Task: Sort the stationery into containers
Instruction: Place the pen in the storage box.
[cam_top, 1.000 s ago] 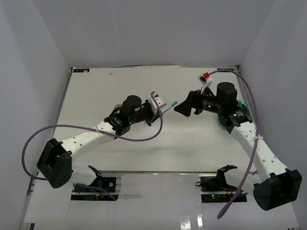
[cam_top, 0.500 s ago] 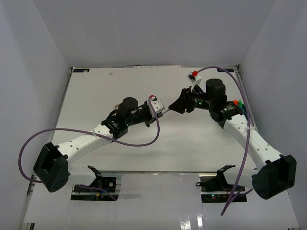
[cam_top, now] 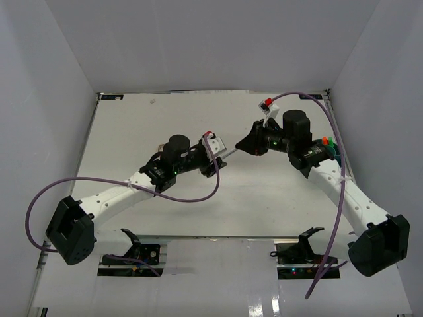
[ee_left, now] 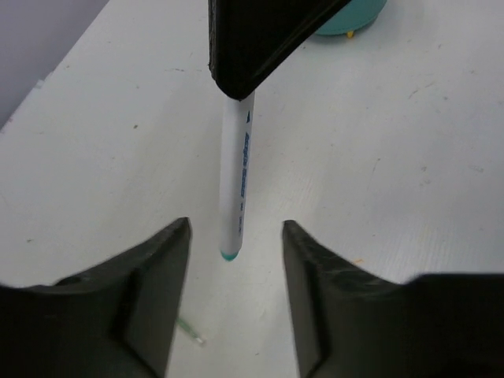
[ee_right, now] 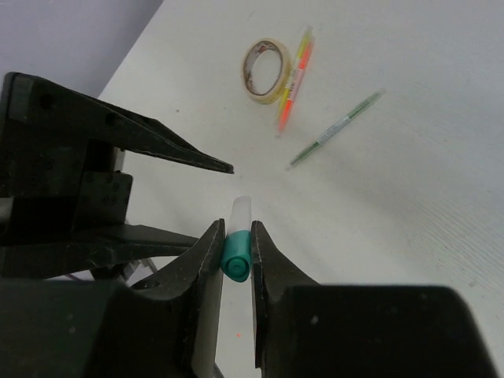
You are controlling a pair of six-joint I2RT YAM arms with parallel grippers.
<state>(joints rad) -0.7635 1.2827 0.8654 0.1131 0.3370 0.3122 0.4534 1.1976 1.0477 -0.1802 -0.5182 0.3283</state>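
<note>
The right gripper [ee_right: 236,253] was closed on the teal cap end of a white pen [ee_left: 236,181], which passed between the open jaws of the left gripper [ee_left: 234,236]. The teal cup [ee_left: 350,17] stood apart from the pen. A beige ring [ee_right: 264,71], a highlighter [ee_right: 293,79] and a green pencil [ee_right: 335,130] lay unsorted on the table [ee_right: 441,118].

White table [cam_top: 132,132], matte top, boxed in by pale grey walls [cam_top: 198,46] at left, back & right. Small dark speck [cam_top: 153,102] on the top near the far-left corner, and a black bracket [cam_top: 109,97] right at that corner. At the near edge sit 2 black clamps: left clamp [cam_top: 135,239] and right clamp [cam_top: 310,234]. Below them is a glossy white sheet [cam_top: 218,277] w/ reflections. Left wrist view – tiny yellow crumb [ee_left: 358,261] on the tabletop, plus faint scuffs.
</note>
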